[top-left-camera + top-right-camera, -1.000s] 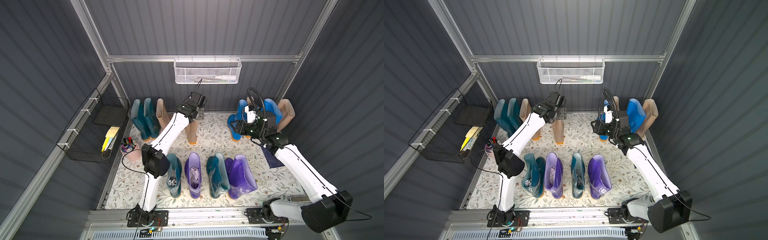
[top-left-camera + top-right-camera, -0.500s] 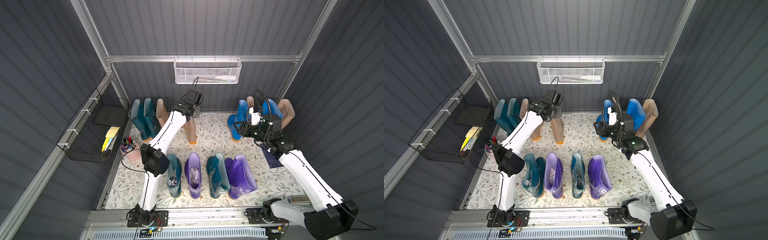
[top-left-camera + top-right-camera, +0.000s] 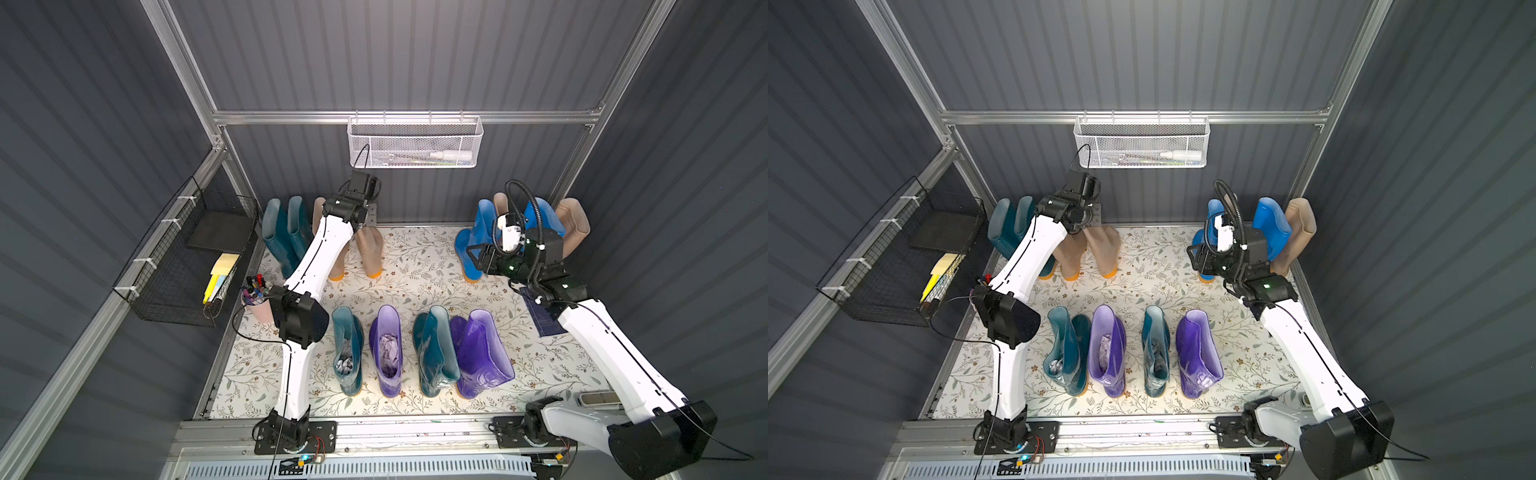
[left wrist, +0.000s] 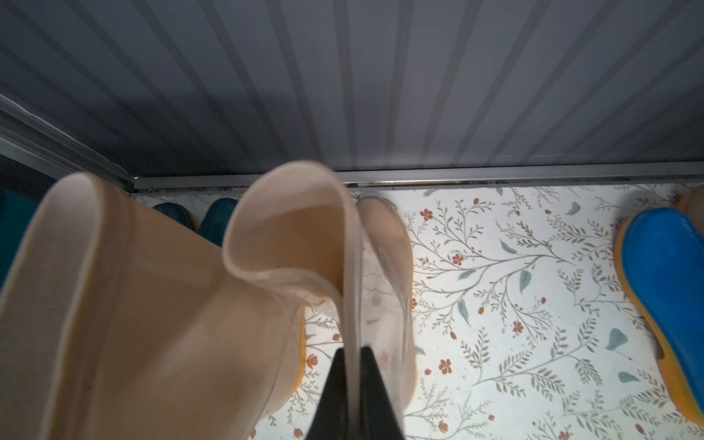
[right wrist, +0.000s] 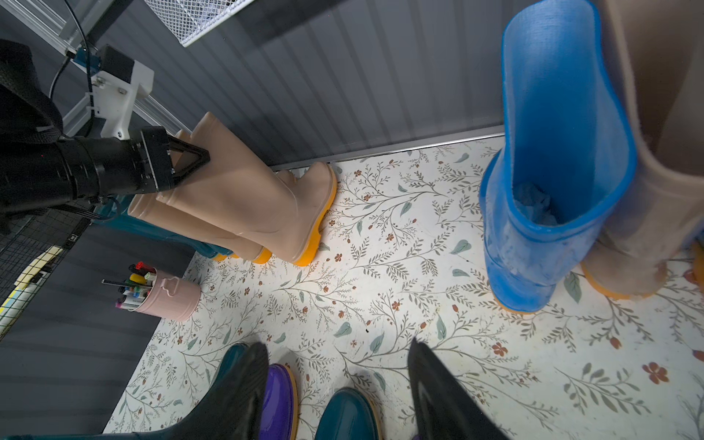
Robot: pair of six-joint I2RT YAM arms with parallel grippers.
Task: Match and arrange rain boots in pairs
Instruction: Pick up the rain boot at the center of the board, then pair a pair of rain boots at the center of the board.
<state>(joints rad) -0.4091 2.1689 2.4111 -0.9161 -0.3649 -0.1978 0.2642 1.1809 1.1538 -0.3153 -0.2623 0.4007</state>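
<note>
Your left hand [image 4: 352, 352] pinches the rim of a beige boot [image 4: 297, 236] at eleven o'clock on the floral mat [image 3: 415, 266]. Your right hand [image 5: 337, 344] hangs spread near the blue boot [image 5: 552, 152] at one o'clock.

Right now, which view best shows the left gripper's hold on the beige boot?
Left wrist view: the left gripper is shut on the top rim of the beige boot, close up. The right wrist view shows that grip side-on, farther off. In both top views the arm hides the jaws; the boot shows below, down to its orange sole.
</note>
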